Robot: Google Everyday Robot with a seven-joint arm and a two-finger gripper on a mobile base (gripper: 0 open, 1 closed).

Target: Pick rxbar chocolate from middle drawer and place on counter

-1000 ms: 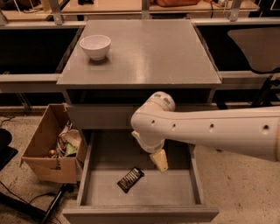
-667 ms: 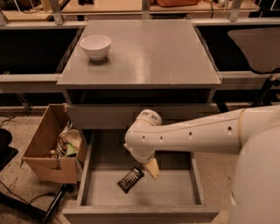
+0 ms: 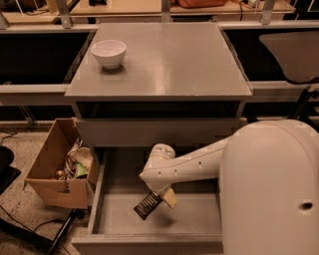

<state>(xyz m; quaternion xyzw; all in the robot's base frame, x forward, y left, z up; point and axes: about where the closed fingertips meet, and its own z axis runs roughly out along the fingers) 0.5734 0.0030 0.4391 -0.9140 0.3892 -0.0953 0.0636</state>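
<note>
Tan wooden benches [image 3: 124, 7] are seen at twelve o'clock, behind a grey cabinet. At nine o'clock, on the floor, a cardboard box [image 3: 52, 174] filled with scraps is set just beside the left wall of the middle drawer [image 3: 97, 199], which is pulled out. On the counter [image 3: 169, 60] a white bowl [image 3: 108, 52] is placed near the ten o'clock corner, and much of the slab is left for the bar. Under the counter, a drawer front [image 3: 159, 132] is shut. The rxbar chocolate [image 3: 148, 205] is found on the drawer floor, left of centre, with one end pointed to one o'clock. The gripper [image 3: 163, 200] is lowered at the bar's three o'clock end, right against it; whether the jaws are apart or clamped cannot be told. The arm [image 3: 194, 162] is stretched toward three o'clock, to the white robot body [image 3: 271, 189]. The reach is still under way; grasping, lifting, carrying and placing are left. The shut drawer front and the counter edge above would have to be cleared, and the bowl avoided.
</note>
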